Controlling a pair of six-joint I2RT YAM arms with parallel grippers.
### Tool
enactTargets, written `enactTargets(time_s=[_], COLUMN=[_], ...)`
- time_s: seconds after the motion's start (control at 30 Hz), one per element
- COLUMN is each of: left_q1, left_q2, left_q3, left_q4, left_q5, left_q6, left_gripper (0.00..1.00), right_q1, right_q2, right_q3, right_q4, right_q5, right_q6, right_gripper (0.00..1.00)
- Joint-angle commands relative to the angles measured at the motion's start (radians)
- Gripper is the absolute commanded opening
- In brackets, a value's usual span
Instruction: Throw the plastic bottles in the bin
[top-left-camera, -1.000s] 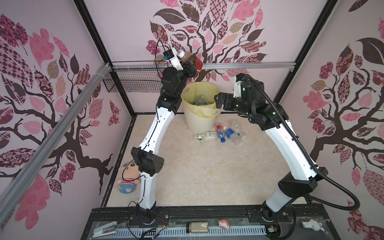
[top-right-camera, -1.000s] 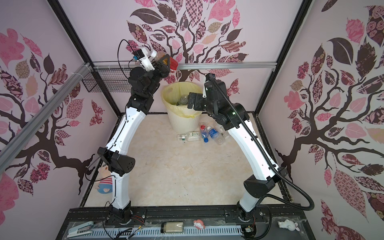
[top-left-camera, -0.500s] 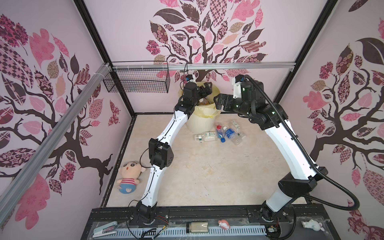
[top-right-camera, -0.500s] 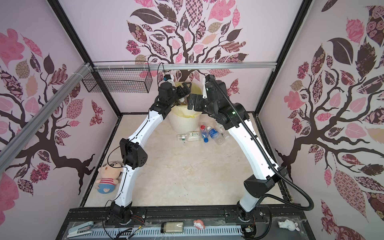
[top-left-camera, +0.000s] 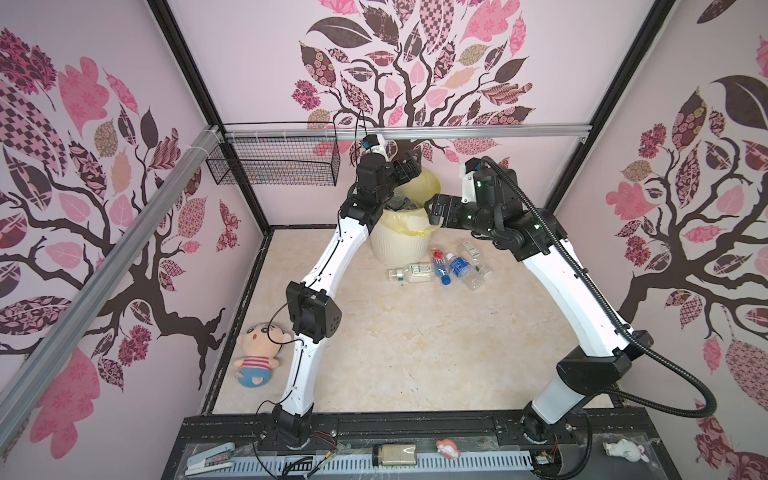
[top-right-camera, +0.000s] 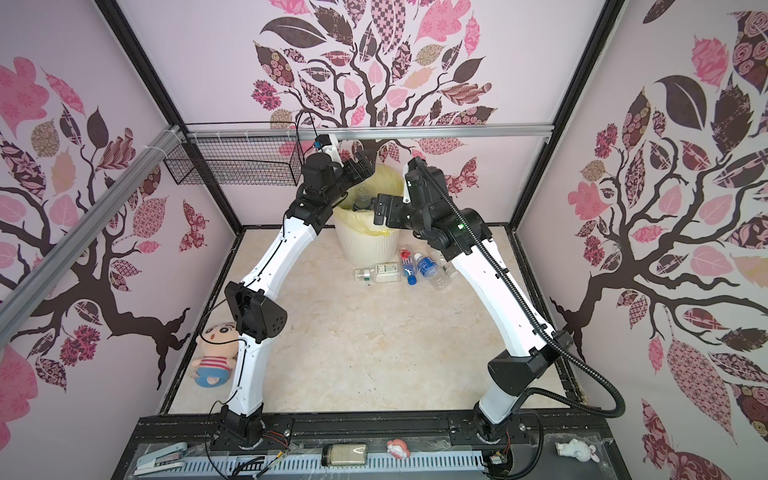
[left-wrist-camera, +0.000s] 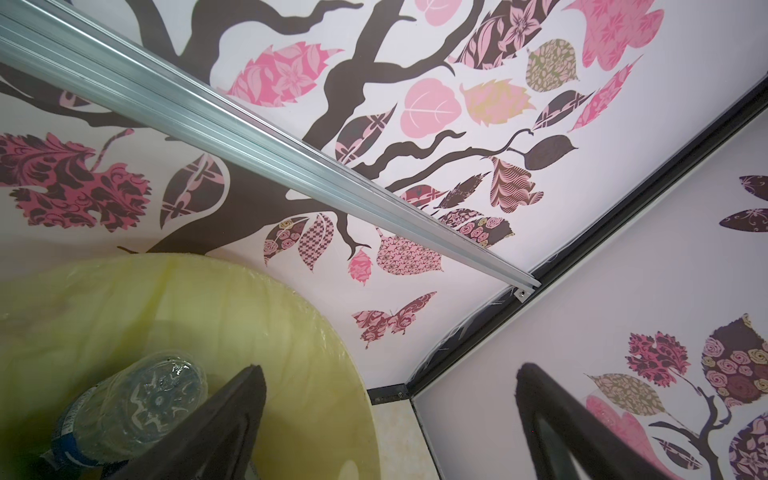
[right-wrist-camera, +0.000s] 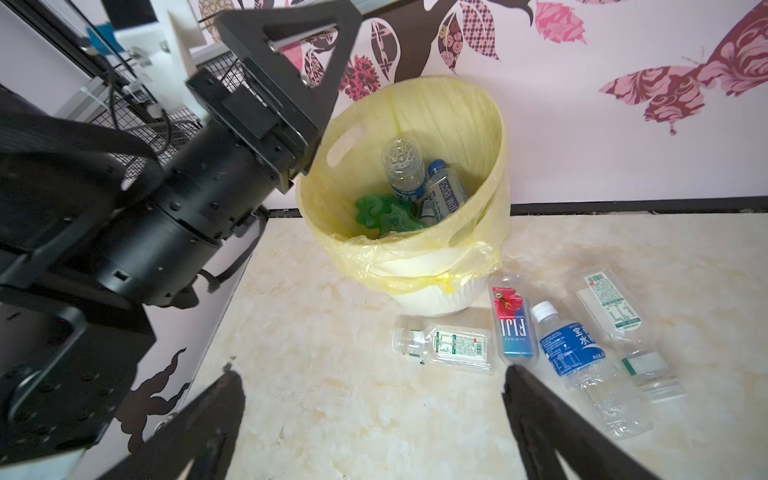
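The bin (top-left-camera: 399, 253) (top-right-camera: 368, 249) (right-wrist-camera: 432, 299), cream-white with a yellow bag, stands at the back of the floor. Inside it lie clear, blue-labelled and green plastic bottles (right-wrist-camera: 405, 170) (left-wrist-camera: 133, 407). Several more bottles lie on the floor beside it, among them a green-labelled one (top-left-camera: 411, 272) (right-wrist-camera: 449, 345), a Fiji one (right-wrist-camera: 513, 328) and a blue-labelled one (right-wrist-camera: 571, 345). My left gripper (top-left-camera: 409, 166) (top-right-camera: 361, 164) (left-wrist-camera: 392, 370) hangs open and empty over the bin's back rim. My right gripper (top-left-camera: 434, 208) (top-right-camera: 380, 210) (right-wrist-camera: 372, 372) is open and empty above the bin's front right rim.
A black wire basket (top-left-camera: 274, 166) hangs on the back wall, left of the bin. A plush doll (top-left-camera: 255, 355) lies at the floor's left edge. An aluminium rail (left-wrist-camera: 291, 158) runs along the back wall above the bin. Walls close in on three sides.
My left arm swung down from high at the back left, where it held an amber, red-labelled bottle, to over the bin. Its gripper opened and the bottle is gone. The right arm dipped slightly.
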Motion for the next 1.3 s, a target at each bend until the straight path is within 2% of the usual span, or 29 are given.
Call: enactTargets(time_s=[0.0, 0.3, 0.53, 0.8, 0.9, 1.0, 1.1, 1.27], left_q1=[0.01, 0.037, 0.043, 0.038, 0.037, 0.032, 0.028, 0.002], left_q2=[-0.083, -0.247, -0.423, -0.625, -0.664, -0.663, -0.623, -0.561], left_q3=[-0.022, -0.198, -0.474, -0.873, -1.016, -1.161, -1.229, -1.284], left_q4=[-0.016, -0.085, -0.152, -0.187, -0.191, -0.095, -0.063, 0.004], left_q5=[0.017, 0.024, -0.038, -0.097, -0.086, -0.021, 0.042, 0.034], left_q6=[0.006, -0.005, -0.05, -0.317, -0.499, -0.692, -0.839, -0.957], left_gripper=[0.97, 0.97, 0.97, 0.97, 0.97, 0.97, 0.97, 0.97], right_q1=[-0.005, -0.014, -0.017, -0.018, -0.019, -0.019, -0.018, -0.016], right_q2=[-0.038, -0.06, -0.135, -0.203, -0.213, -0.211, -0.199, -0.219], right_q3=[-0.021, -0.139, -0.309, -0.466, -0.494, -0.533, -0.565, -0.662], right_q4=[0.008, 0.016, 0.077, 0.102, 0.104, 0.117, 0.113, 0.177], right_q5=[0.015, 0.058, 0.063, 0.06, 0.062, 0.044, 0.04, 0.032], right_q6=[0.021, 0.077, 0.095, 0.108, 0.107, 0.09, 0.084, 0.075], right_gripper=[1.0, 0.99, 1.0, 0.99, 0.99, 0.99, 1.0, 0.99])
